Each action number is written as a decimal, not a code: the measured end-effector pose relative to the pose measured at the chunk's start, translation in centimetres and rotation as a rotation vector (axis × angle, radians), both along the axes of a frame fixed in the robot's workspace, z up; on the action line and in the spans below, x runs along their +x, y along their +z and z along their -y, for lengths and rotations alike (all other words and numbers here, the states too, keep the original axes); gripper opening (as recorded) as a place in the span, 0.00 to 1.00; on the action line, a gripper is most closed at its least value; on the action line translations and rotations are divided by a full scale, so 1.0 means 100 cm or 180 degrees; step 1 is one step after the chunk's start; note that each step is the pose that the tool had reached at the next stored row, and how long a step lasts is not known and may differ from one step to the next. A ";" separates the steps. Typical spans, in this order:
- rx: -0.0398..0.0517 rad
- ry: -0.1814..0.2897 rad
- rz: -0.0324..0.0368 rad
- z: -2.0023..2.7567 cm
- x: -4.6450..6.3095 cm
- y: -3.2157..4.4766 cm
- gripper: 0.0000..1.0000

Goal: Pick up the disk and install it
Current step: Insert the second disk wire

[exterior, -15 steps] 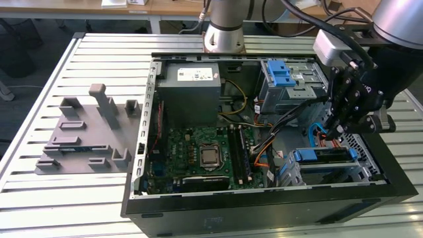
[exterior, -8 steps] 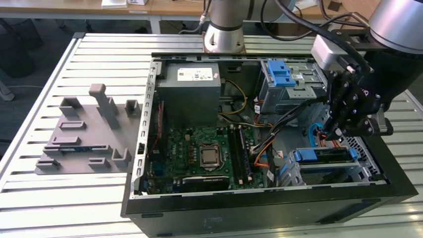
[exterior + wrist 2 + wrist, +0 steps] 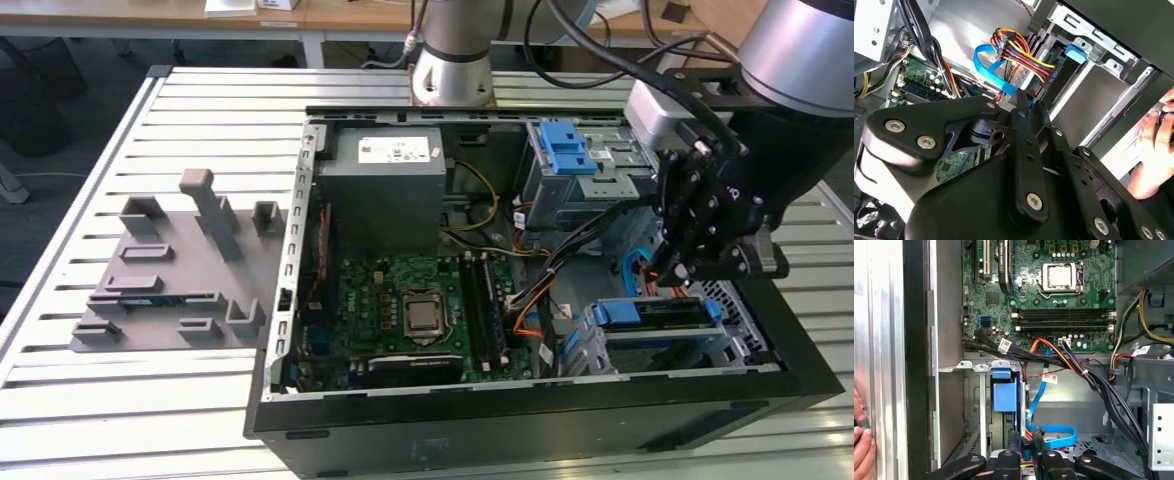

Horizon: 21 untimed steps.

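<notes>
The disk (image 3: pixel 650 314), in its blue plastic carrier, sits edge-on in the lower drive bay at the corner of the open computer case on the exterior view's right. Its blue tab (image 3: pixel 1004 395) faces the first wrist view and appears farther off (image 3: pixel 1076 51) in the second wrist view. My gripper (image 3: pixel 667 275) hangs inside the case just above and beside that bay. Its black fingertips (image 3: pixel 1014 440) stand close together, shut, with nothing clearly held. A blue flat cable (image 3: pixel 991 67) and a bundle of coloured wires (image 3: pixel 1014 47) lie right at the gripper (image 3: pixel 1030 105).
The case holds a green motherboard (image 3: pixel 414 310), a grey metal box (image 3: pixel 380 180) and a silver cage with a blue latch (image 3: pixel 577 155). Black cable bundles (image 3: pixel 1094 385) cross beside the bay. A grey peg fixture (image 3: pixel 174 270) lies on the slatted table. A person's hand (image 3: pixel 1154 135) rests outside the case wall.
</notes>
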State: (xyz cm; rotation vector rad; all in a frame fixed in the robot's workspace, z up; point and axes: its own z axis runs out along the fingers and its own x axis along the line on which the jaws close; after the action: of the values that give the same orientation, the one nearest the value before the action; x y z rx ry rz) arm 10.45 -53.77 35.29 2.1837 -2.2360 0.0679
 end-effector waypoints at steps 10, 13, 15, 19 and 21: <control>0.0045 0.0000 0.0014 0.0001 0.000 -0.0028 0.16; 0.0045 0.0010 0.0057 0.0008 -0.002 -0.0045 0.16; 0.0045 0.0031 0.0072 0.0016 -0.003 -0.0056 0.16; 0.0047 0.0058 0.0075 0.0024 -0.003 -0.0069 0.16; 0.0047 0.0083 0.0074 0.0032 -0.004 -0.0077 0.16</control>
State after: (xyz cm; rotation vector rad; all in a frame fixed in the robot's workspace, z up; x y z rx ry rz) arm 10.09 -54.09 34.51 2.2311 -2.2274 0.0779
